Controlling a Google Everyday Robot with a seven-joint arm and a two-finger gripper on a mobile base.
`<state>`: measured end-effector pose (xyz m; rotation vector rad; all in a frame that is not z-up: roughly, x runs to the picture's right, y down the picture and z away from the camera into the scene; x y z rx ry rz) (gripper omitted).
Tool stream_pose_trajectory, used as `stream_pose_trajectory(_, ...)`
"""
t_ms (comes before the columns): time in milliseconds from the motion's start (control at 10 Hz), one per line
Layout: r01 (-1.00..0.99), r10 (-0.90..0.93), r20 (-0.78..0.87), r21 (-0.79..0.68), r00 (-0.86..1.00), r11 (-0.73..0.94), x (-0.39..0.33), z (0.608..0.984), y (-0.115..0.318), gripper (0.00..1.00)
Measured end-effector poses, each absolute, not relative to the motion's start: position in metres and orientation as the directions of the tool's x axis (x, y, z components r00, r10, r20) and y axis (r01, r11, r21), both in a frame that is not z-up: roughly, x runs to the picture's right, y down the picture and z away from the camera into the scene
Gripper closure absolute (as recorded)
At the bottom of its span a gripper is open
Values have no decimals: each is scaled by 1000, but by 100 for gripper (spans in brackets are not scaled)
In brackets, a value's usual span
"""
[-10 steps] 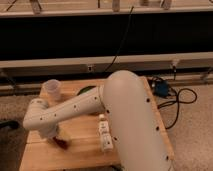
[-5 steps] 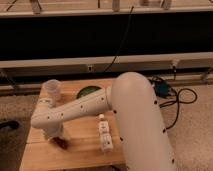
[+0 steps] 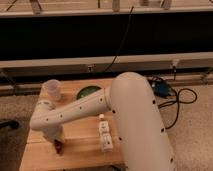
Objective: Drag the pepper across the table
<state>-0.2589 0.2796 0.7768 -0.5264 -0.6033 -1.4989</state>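
My claw is down at the near left part of the bench, at the end of my white arm, which sweeps in from the right and fills much of the view. Right at the claw's tip sits the pepper, a small, slender, dark-red thing lying on the light wood; I see only a short reddish sliver of it below the claw, and I cannot make out its tapered end. The claw and the pepper look to be touching, but whether my claw is spread, closed, or gripping the pepper I cannot tell. The pepper lies near the bench's front left corner, well apart from the other things. A white bottle lies on the wood just right of the middle, close beside my arm's big link. At the far left edge of the bench stands a pale translucent cup, upright. To the right of the cup, near the far edge, is a dark green round dish, partly hidden behind my arm. The bench itself is pale wood, its planks running side to side. On the floor beyond its right side a black cable loops beside a blue object.
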Motion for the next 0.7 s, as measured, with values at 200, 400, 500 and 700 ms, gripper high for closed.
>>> stream_pose_trajectory(200, 999, -749, 662, 44, -11, 25, -248, 781, 272, 100)
stream_pose_trajectory(400, 998, -749, 663, 47, -6, 34, -234, 789, 260, 100)
stream_pose_trajectory(500, 998, -747, 664, 50, -2, 42, -230, 790, 259, 100)
stream_pose_trajectory(700, 998, -750, 662, 46, 7, 50, -219, 792, 255, 100)
